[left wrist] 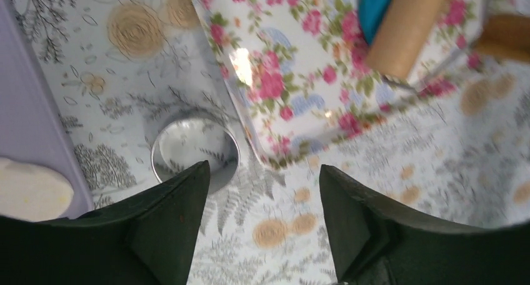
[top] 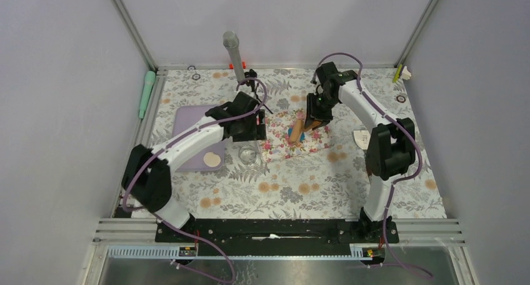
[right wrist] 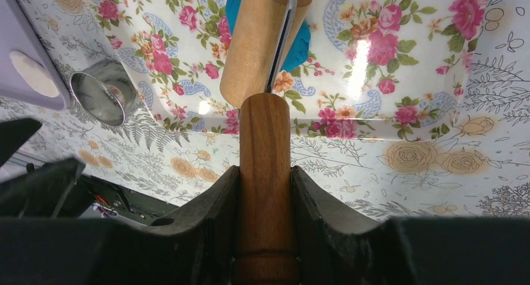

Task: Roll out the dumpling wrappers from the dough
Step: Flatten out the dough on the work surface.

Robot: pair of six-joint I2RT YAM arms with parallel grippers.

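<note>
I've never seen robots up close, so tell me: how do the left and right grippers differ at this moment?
The left gripper is open, nothing between its fingers; the right gripper is shut on the wooden roller's handle. The left hangs above the tablecloth near a metal ring cutter; the right is at the floral mat's edge, its roller lying across the blue dough. Both are dark and two-fingered.

Readable text: none in any view.
White slip [top: 361, 138] (on the right): any print too small to tell.
</note>
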